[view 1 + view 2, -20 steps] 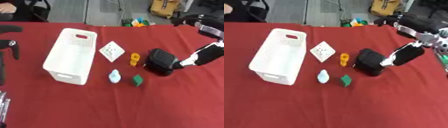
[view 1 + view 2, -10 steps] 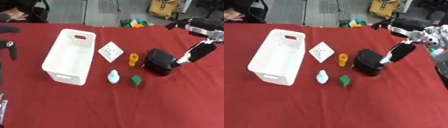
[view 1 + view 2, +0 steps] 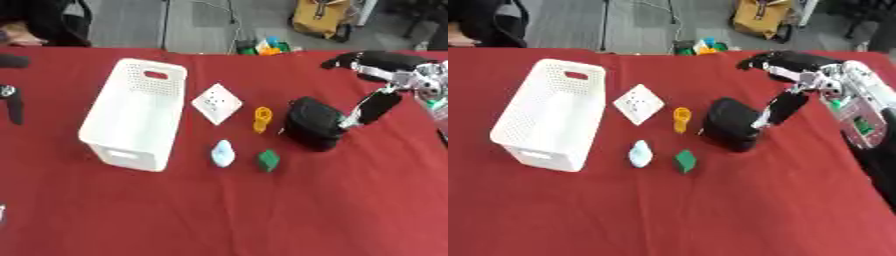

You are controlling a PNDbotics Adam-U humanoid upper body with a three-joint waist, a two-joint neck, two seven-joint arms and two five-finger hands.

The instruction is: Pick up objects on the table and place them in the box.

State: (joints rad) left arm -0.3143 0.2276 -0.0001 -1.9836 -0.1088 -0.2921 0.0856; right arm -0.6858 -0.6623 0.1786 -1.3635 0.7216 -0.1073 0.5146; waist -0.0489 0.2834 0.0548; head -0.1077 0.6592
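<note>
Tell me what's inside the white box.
The box looks empty: only its bare white floor and perforated walls show. The near wall hides the inside corner just behind it, so something small there can't be ruled out.

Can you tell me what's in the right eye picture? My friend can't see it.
A robot hand hovers near a black pouch on a red table. Left of it lie an orange toy, green block, white card and white basket.
</note>
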